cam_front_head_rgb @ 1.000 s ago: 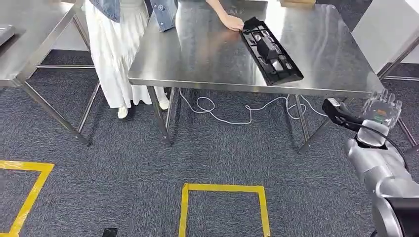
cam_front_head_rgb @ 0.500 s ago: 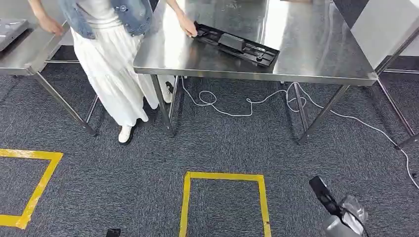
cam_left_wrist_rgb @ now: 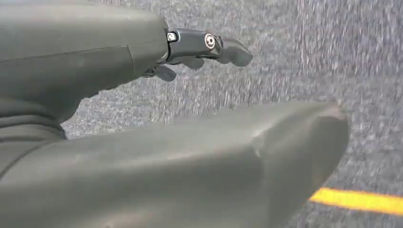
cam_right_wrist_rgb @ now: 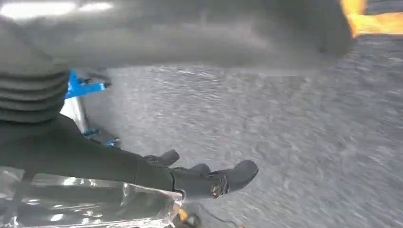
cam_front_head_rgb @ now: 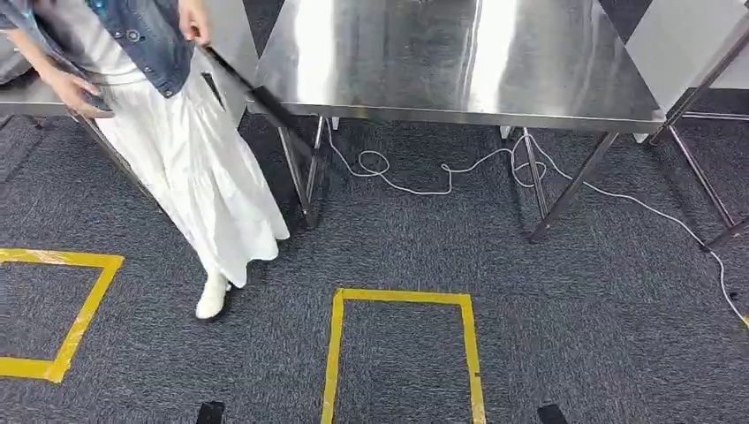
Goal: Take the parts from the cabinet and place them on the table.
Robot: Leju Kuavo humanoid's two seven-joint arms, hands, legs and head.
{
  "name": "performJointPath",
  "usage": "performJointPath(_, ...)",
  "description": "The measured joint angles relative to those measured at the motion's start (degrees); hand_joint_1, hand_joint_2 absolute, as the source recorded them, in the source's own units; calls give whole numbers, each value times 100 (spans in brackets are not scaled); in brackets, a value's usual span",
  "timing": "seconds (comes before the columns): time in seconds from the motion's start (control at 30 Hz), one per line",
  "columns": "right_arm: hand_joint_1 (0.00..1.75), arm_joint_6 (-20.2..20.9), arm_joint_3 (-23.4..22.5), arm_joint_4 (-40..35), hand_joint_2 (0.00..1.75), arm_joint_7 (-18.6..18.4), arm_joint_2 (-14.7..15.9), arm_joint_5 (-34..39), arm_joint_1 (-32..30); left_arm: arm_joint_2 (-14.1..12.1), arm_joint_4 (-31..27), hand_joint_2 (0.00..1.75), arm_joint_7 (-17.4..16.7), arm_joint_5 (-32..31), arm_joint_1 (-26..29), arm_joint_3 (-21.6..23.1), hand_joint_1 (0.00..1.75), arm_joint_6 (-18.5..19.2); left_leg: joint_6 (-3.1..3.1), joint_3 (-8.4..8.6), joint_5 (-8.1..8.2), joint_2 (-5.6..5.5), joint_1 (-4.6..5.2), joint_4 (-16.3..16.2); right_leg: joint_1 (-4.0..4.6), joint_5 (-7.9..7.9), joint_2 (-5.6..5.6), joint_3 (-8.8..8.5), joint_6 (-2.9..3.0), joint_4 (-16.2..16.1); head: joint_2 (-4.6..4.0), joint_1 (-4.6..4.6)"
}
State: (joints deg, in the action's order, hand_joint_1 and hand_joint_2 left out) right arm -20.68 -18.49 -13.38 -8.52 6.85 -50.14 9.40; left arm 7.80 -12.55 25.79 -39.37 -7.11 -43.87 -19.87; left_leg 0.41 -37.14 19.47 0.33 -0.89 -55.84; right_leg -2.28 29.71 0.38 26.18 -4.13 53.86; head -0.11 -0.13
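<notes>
Near: both arms hang low. Left hand [cam_left_wrist_rgb: 199, 47] in the left wrist view has fingers stretched out over grey carpet, nothing in it. Right hand [cam_right_wrist_rgb: 204, 178] in the right wrist view likewise spread wide, empty, above carpet; something clear and crinkly like plastic wrap [cam_right_wrist_rgb: 95, 206] lies beside it, can't tell what. A second ago the right hand was raised at the table's near right corner; it has since dropped out of the head view.

Mid: yellow tape square [cam_front_head_rgb: 402, 353] on the floor centre, another tape outline [cam_front_head_rgb: 62, 309] at left. White cable [cam_front_head_rgb: 442, 181] trails under the table.

Far: steel table [cam_front_head_rgb: 459, 62] top now bare where the black part tray lay a second ago. The person [cam_front_head_rgb: 168, 132] at far left has pulled it off; the black part tray [cam_front_head_rgb: 256, 93] now hangs tilted at the table's left edge, gripped in the person's hand [cam_front_head_rgb: 192, 19]. Their other hand is free in front of their skirt.

Judgement: delivery done and cleared by the person; the robot likely turns back to the cabinet for another part.
</notes>
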Motion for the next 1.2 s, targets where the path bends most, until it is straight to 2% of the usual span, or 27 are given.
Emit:
performJointPath(0.03,0,2,0,26,175,-35,-51,-57,-78,-22,0,0,-2,-15,-2,-2,0,0,-5,-18,-29,-11,-11,-13,-116,-23,0,14,31,15,0,0)
performJointPath(0.1,0,20,0,52,175,-92,-149,-105,-221,-61,0,0,-13,-26,14,0,0,0,-84,-68,-79,-30,-40,-35,-133,-43,-20,163,66,156,0,-15)
performJointPath(0.13,0,48,0,68,175,-109,-189,-123,-278,-59,4,0,-57,-37,16,0,0,-26,-107,-127,156,-23,-46,-146,-131,-93,-40,195,160,161,0,-28)
performJointPath(0.17,0,92,0,72,175,-127,-217,-138,-327,-57,4,0,-107,-61,13,0,0,-72,-112,-217,580,-16,-46,-452,-109,-162,-41,258,228,166,0,-59)
performJointPath(0.23,0,171,0,81,175,-138,-278,-179,-409,-51,4,0,-155,-96,-12,2,0,-129,-96,-470,1266,-24,-37,-1456,-50,-283,-46,409,317,186,0,-78)
performJointPath(0.27,0,208,0,94,175,-140,-303,-204,-451,-48,4,0,-171,-111,-19,2,0,-138,-74,-550,1461,-24,-36,-1918,-8,-332,-49,481,350,194,0,-81)
performJointPath(0.3,0,230,0,111,175,-147,-342,-206,-485,-48,4,0,-184,-133,-19,2,0,-153,-39,-509,1515,-24,-30,-2122,32,-375,-52,551,373,208,0,-78)
performJointPath(0.33,0,245,0,116,175,-153,-357,-206,-505,-46,4,0,-199,-138,-19,2,0,-162,6,-344,1443,-26,-20,-2045,67,-420,-50,614,392,215,0,-81)
performJointPath(0.4,0,300,0,127,175,-162,-399,-208,-544,-42,4,0,-208,-153,-39,2,0,-171,154,315,1126,-36,34,-1262,141,-536,-32,747,413,219,0,-78)
performJointPath(0.47,0,315,0,127,175,-164,-491,-210,-556,-51,-7,0,-214,-155,-94,2,0,-175,314,1133,1184,-85,152,-294,184,-651,-6,843,386,217,0,-76)
performJointPath(0.5,0,315,0,129,175,-166,-480,-212,-572,-42,-7,0,-212,-164,-119,4,0,-177,313,1269,1234,-66,182,15,188,-706,-6,868,353,227,0,-96)
performJointPath(0.53,0,315,0,133,175,-166,-504,-215,-575,-42,-4,0,-212,-168,-119,7,0,-177,297,1200,1178,-55,197,-44,186,-776,-26,874,303,203,0,-68)
performJointPath(0.6,0,317,0,146,175,-171,-512,-217,-594,-24,0,0,-219,-170,-114,9,0,-177,351,1083,1033,-42,221,18,199,-925,-18,899,233,132,0,-74)
performJointPath(0.63,0,341,0,164,175,-171,-517,-226,-588,-20,2,0,-221,-170,-121,7,0,-186,378,1045,906,8,148,93,203,-831,-37,953,239,200,0,-74)
performJointPath(0.7,0,396,0,164,175,-171,-517,-285,-595,-20,0,0,-229,-179,-122,7,0,-179,458,839,739,2,170,94,189,-194,-33,1207,362,705,0,-30)
performJointPath(0.73,0,409,0,164,175,-169,-519,-326,-600,-22,0,0,-199,-179,-104,7,0,-121,455,731,653,8,177,93,172,133,-31,1310,395,1157,0,-8)
performJointPath(0.77,0,415,0,166,175,-169,-534,-346,-599,-31,0,0,-159,-179,-88,7,0,-59,446,614,563,16,182,89,169,338,-33,1387,376,1619,0,-15)
performJointPath(0.8,0,418,0,166,175,-164,-550,-379,-599,-42,0,0,-133,-177,-73,7,0,-17,430,504,479,30,182,85,158,361,-33,1398,315,1933,0,-2)
performJointPath(0.83,0,420,2,166,175,-164,-565,-398,-597,-50,0,0,-109,-177,-57,7,0,9,417,387,391,44,182,82,150,226,-33,1310,220,2061,0,-8)
performJointPath(0.9,0,437,2,166,175,-164,-580,-398,-596,-66,2,0,-76,-177,-36,7,0,22,380,197,222,50,180,60,120,-196,-35,857,63,1686,0,-4)
performJointPath(0.93,0,439,2,166,175,-164,-580,-396,-585,-70,0,0,-66,-186,-34,7,0,30,350,74,121,43,181,41,105,-249,-37,414,68,1129,0,-4)
performJointPath(0.97,0,453,2,164,175,-164,-587,-396,-571,-76,-4,0,-63,-203,-30,7,0,35,310,10,52,38,193,22,110,-18,-38,-105,158,450,0,-6)
performJointPath(1.0,0,463,2,162,175,-164,-585,-394,-554,-72,-4,0,-83,-214,-33,7,0,0,279,-31,-6,45,215,1,178,195,-35,-484,230,-244,0,-2)
performJointPath(1.03,0,483,2,162,175,-164,-597,-396,-548,-66,-4,0,-148,-232,-46,9,0,-58,249,-27,-101,52,210,45,175,184,-25,-368,275,-192,0,-57)
performJointPath(1.1,0,525,2,164,175,-158,-615,-396,-563,-44,-2,0,-262,-271,-73,9,0,-144,172,-69,-229,47,175,84,174,108,-34,-273,354,-178,0,-52)
performJointPath(1.13,0,538,2,188,175,-158,-637,-398,-583,-42,0,0,-288,-280,-70,9,0,-171,140,-117,-226,31,141,64,60,20,-59,-226,440,-181,0,-59)
performJointPath(1.2,0,551,2,190,175,-158,-637,-403,-595,-22,2,0,-328,-302,-62,9,0,-184,48,-233,605,7,88,-421,98,-125,-89,-92,564,-177,0,-90)
